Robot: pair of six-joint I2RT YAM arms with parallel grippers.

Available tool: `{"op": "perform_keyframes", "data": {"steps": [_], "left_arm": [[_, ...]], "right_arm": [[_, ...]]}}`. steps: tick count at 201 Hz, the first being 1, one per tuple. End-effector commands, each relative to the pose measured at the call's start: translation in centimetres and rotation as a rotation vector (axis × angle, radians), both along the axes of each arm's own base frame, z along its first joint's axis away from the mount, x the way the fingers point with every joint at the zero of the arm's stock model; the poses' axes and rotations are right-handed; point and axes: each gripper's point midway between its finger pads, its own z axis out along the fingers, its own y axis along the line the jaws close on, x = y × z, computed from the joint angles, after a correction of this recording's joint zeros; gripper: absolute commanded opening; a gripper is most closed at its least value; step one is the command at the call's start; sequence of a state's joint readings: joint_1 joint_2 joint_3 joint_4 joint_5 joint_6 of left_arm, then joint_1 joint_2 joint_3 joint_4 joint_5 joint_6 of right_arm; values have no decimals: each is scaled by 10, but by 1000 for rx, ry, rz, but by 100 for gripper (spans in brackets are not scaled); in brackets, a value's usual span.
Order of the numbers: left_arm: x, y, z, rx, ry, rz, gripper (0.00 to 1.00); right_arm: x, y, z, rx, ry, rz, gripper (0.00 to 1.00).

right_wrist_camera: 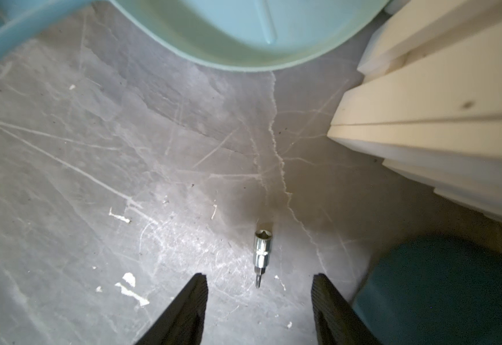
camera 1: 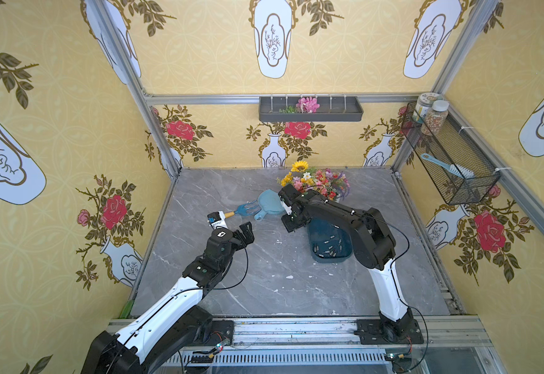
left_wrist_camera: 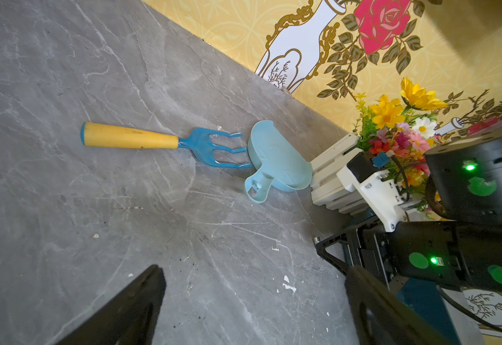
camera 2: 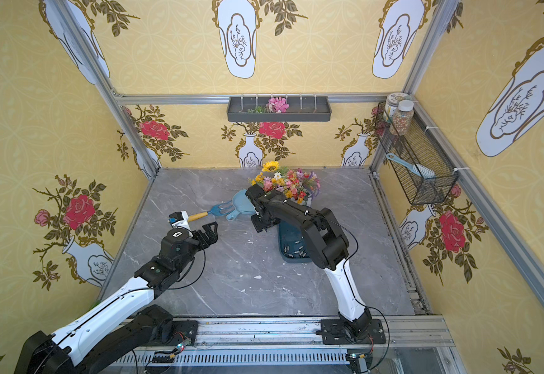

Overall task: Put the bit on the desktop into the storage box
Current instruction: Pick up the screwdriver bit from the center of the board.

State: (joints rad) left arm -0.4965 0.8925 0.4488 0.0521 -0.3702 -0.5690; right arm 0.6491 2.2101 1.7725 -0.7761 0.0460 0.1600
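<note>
Right gripper (right_wrist_camera: 259,277): two black, wedge-shaped fingers with finely ribbed inner faces. The jaws stand moderately apart and hold nothing. They point down at the grey, marble-look desktop (right_wrist_camera: 124,149), a matt slab with thin white veins, fine scratches and pale flecks.

The bit (right_wrist_camera: 261,249) is a small, bright chromed steel cylinder with a star-shaped socket at one end and a thin blade tip at the other. It lies flat on the desktop just ahead of the fingers. Its tip reaches the gap between them and touches neither.

Near one side of the bit is a rounded corner of the storage box (right_wrist_camera: 452,283), a dark teal, shallow, smooth plastic tray with a raised rim. A top view shows several more small metal bits (camera 1: 328,249) on the tray floor. Beyond the bit is the curved wall of a light blue plastic dustpan (right_wrist_camera: 228,30). To the side of it stand the cream-white slats of a wooden planter (right_wrist_camera: 422,104), which holds mixed artificial flowers (camera 1: 316,181).

Left gripper (left_wrist_camera: 252,271): black fingers spread wide and empty, above bare desktop and well apart from the bit. In front of it lies a hand fork (left_wrist_camera: 166,142) with three blue metal tines and a rounded yellow handle. The tines lie just beside the dustpan.
</note>
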Motion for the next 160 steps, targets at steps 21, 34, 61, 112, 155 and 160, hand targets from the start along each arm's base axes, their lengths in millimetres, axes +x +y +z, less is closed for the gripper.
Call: {"op": "perform_keyframes", "data": {"steps": [21,34,61,112,155,160], "left_arm": [[3,-1,2,1,-7,-4,100],[3,-2,1,3,-5,-6,100],[3,-1,2,6,-8,-3,100],[3,1,0,12,-5,4,100],[2,3,-2,17,-1,9,100],[2,3,-2,17,-1,9,100]], "right_arm": [[0,-1,-14,-27,38,-2,53],[1,-1,-18,-30,44,-6,51],[1,1,-27,-32,62,-7,46],[-2,-1,-40,-35,94,-18,26],[-5,-1,-39,-30,96,-19,10],[-5,-2,-38,-29,93,-18,9]]}}
